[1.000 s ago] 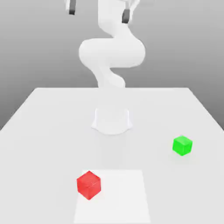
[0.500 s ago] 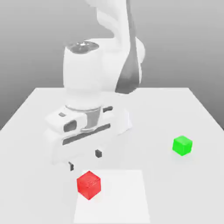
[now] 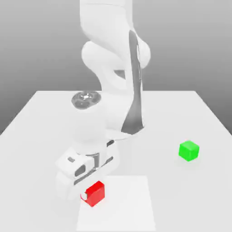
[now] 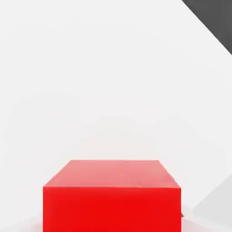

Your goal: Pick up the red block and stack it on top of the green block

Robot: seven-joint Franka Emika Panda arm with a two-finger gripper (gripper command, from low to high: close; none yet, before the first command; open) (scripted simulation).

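A big white table fills the lower part of the exterior view. Its top is flat and smooth. A paler square patch lies on the table near the front edge. Behind the table there is a plain grey wall, lighter at the top and darker lower down. The light is soft and even, with faint shadows on the table.

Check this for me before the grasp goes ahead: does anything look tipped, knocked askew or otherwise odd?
Nothing stands out. The red block sits flat on the table with the end effector down around it. The green block sits flat too, off toward the exterior view's right.
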